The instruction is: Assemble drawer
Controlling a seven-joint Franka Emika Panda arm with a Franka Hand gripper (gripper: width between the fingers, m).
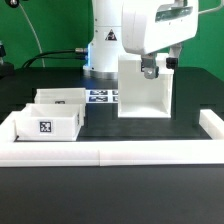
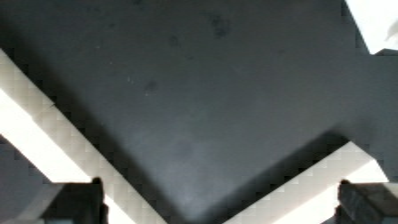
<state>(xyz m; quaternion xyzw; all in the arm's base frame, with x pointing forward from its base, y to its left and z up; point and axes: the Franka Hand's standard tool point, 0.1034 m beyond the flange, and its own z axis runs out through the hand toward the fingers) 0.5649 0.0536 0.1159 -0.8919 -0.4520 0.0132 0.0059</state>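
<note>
The large white boxy shell [image 1: 143, 88] of the drawer stands upright on the black table, right of centre in the exterior view. My gripper [image 1: 151, 69] hangs at the shell's upper edge, close in front of it. In the wrist view the gripper [image 2: 219, 205] is open: the two dark fingertips [image 2: 75, 203] stand far apart with dark table and white edges between them. Two small white trays sit at the exterior view's left: the nearer tray [image 1: 46, 123] shows a square tag, and the farther tray [image 1: 61, 98] is behind it.
The marker board [image 1: 101, 97] lies flat by the robot base. Long low white border blocks run along the front [image 1: 120, 151] and the right side [image 1: 211, 124]. White edges [image 2: 32, 125] form a V around the dark table in the wrist view.
</note>
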